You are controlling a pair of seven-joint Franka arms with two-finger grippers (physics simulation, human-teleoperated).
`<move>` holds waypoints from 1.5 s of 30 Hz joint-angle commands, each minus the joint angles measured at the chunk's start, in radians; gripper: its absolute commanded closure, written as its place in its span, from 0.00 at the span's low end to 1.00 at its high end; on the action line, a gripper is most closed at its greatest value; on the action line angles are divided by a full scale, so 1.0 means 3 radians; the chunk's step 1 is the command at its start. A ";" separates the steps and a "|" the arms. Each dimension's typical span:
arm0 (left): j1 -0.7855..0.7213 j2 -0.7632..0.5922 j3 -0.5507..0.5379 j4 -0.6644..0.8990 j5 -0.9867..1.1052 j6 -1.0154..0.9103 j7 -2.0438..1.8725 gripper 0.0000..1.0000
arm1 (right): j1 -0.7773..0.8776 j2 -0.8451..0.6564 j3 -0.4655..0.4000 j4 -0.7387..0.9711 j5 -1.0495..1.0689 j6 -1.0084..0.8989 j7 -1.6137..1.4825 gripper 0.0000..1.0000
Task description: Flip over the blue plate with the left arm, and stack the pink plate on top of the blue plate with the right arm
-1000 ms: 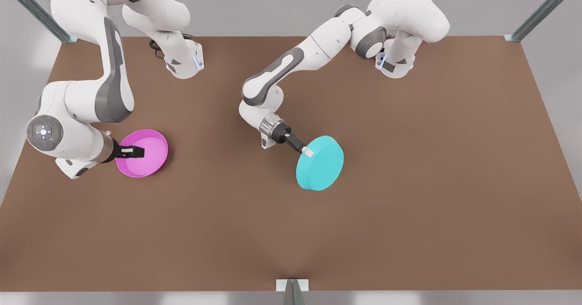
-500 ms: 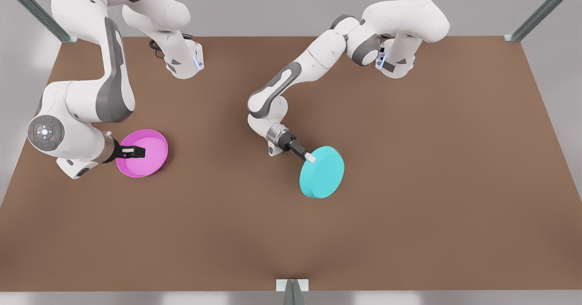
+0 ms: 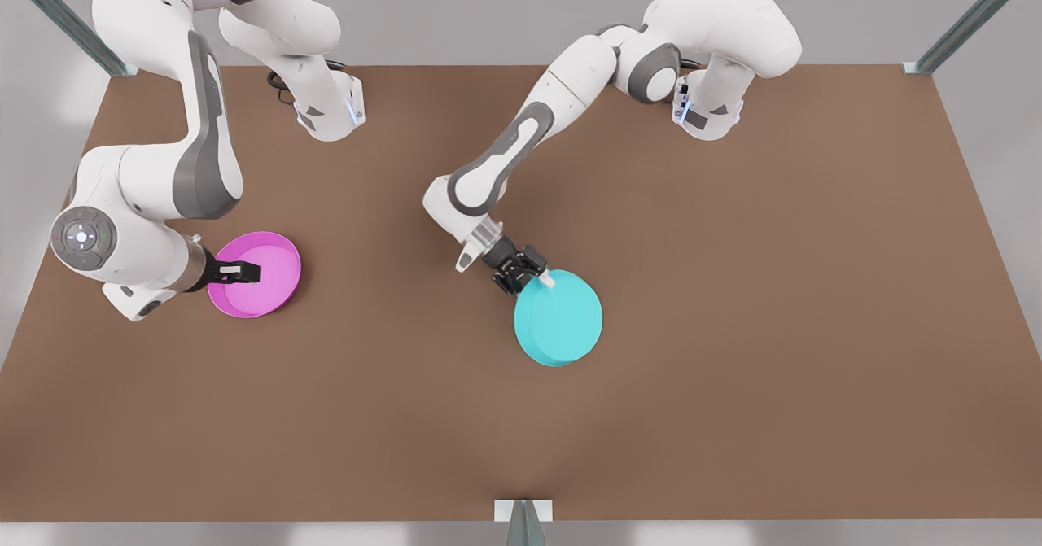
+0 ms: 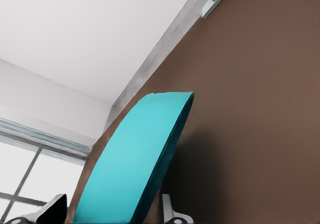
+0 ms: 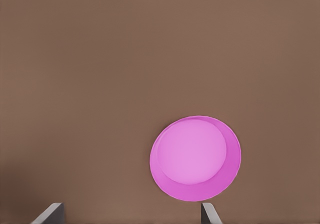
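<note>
Front view: the left pincer (image 3: 544, 278) is open at the round turquoise plastic blue plate's (image 3: 560, 318) rim, underside up, while the right pincer (image 3: 241, 270), fingers apart, hovers over the magenta pink plate (image 3: 273, 286) well apart across the tabletop (image 3: 733, 326).

blue plate (image 3: 562, 326): smooth matt plastic, apparently
pink plate (image 3: 264, 279): same finish
table (image 3: 733, 326): matt brown, untextured

Bare brown table (image 3: 733, 351) lies open between the pink plate (image 3: 264, 281) and the blue plate (image 3: 562, 326), seemingly unobstructed.
</note>
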 commanded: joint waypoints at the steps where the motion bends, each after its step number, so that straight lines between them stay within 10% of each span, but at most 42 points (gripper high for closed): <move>1: -0.0036 -0.0008 0.0076 0.0000 -0.0719 0.0020 0.0000 0.00 | -0.0001 0.0000 0.0000 -0.0002 0.0000 0.0000 0.0000 0.00; 13: -0.0384 -0.0217 0.0986 -0.0005 -0.2636 0.0178 0.0026 0.00 | -0.0001 0.0005 0.0021 0.0009 0.0000 0.0010 -0.0005 0.00; 19: 0.0367 -0.1618 0.0935 -0.0061 -0.3153 -0.0793 0.1922 0.00 | 0.0065 -0.0015 0.0021 0.0055 0.0000 -0.0051 0.0005 0.00; 22: 0.2095 -0.2814 -0.0726 -0.0638 -0.2510 -0.0656 0.2501 0.00 | -0.0032 0.0030 -0.0010 0.0228 0.0000 -0.0291 -0.0010 0.00; 25: 0.3374 -0.3556 -0.1540 -0.1503 -0.2442 -0.0261 0.2536 0.00 | -0.0123 -0.0066 -0.0015 0.0203 -0.0036 -0.0408 0.0020 0.00; 45: 0.3058 -0.3214 -0.1647 -0.1242 -0.2320 -0.0124 0.2490 0.00 | -0.1428 0.0092 0.0665 -0.1121 0.0481 0.1120 -0.0716 0.00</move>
